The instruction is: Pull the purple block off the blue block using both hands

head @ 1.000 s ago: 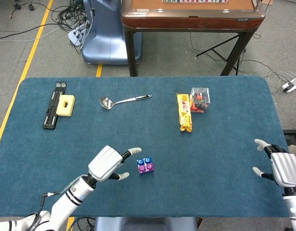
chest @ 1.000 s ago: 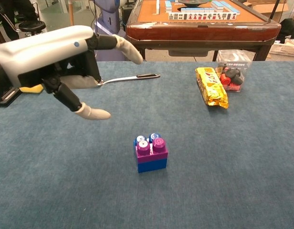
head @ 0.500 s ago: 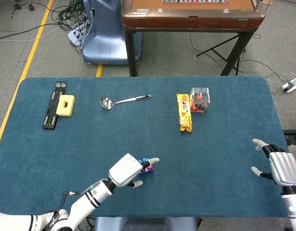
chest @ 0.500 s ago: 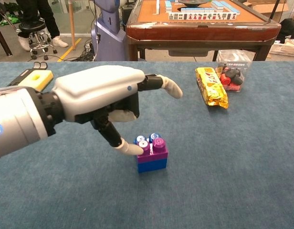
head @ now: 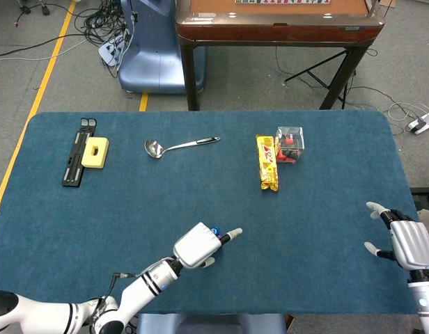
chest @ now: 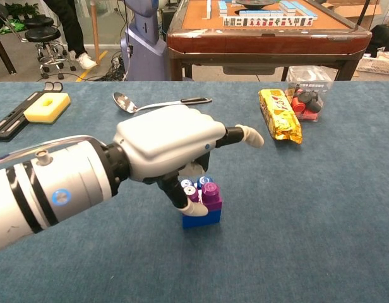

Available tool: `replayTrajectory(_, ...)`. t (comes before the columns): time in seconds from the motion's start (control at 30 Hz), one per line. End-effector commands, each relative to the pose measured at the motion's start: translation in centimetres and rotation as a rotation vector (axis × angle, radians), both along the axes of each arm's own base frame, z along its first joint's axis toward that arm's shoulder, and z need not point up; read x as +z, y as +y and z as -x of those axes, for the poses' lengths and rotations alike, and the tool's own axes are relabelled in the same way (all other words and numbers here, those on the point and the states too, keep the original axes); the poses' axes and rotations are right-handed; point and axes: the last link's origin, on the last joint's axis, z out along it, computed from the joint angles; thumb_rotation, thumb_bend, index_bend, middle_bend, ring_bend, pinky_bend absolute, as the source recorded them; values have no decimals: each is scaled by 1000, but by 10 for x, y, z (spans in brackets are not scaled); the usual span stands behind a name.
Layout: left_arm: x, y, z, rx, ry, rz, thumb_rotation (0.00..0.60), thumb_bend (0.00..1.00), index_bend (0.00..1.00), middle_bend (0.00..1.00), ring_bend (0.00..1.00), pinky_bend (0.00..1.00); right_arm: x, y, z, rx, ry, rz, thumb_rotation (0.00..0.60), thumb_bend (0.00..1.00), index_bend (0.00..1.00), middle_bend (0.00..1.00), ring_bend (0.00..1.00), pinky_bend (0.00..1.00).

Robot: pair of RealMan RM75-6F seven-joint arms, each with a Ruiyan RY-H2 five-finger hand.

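A purple block (chest: 209,196) sits on a blue block (chest: 204,218) at the near middle of the blue table (chest: 321,208). My left hand (chest: 169,148) hovers over the stack from the left. Its thumb (chest: 193,207) is at the stack's near side, and one finger (chest: 245,134) reaches out above and past it without touching. In the head view the left hand (head: 199,245) hides almost all of the stack; only a blue stud (head: 214,230) peeks out. My right hand (head: 408,240) hovers at the table's right edge, fingers spread, holding nothing.
A metal spoon (head: 180,145) lies at the back middle. A yellow snack bar (head: 267,162) and a clear box of red pieces (head: 290,142) lie at the back right. A yellow sponge (head: 95,152) sits on a black tool (head: 74,167) at the back left.
My left hand has moved right, from beside the stack to over it, and its thumb is now at the stack's near side. The right hand has barely moved.
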Motion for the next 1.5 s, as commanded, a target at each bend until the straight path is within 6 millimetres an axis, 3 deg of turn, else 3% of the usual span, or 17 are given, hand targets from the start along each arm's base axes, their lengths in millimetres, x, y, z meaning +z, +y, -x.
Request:
replayTrajectory(0.03, -7, 3, 3, 1, 20, -5, 600, 0, 163, 1000, 978, 1000, 0, 0, 0, 2, 0, 0, 600, 0, 238, 371, 315, 462)
replayTrajectory(0.5, -12, 13, 27, -37, 133, -50, 600, 0, 154, 1000, 976, 1000, -2, -2, -3, 7, -2, -10, 600, 0, 238, 372, 315, 462)
replayTrajectory(1.0, -20, 21, 38, -38, 192, -85, 600, 0, 153, 1000, 976, 1000, -8, -1, -1, -4, -7, -25, 600, 0, 238, 371, 315, 462)
replayTrajectory(1.27, -26, 23, 32, -31, 178, -77, 600, 0, 153, 1000, 976, 1000, -9, -1, 0, -4, -10, -28, 600, 0, 238, 371, 315, 462)
replayTrajectory(1.5, -33, 19, 15, -42, 145, -46, 600, 0, 153, 1000, 976, 1000, -9, -2, 0, -3, -11, -26, 600, 0, 238, 371, 315, 462)
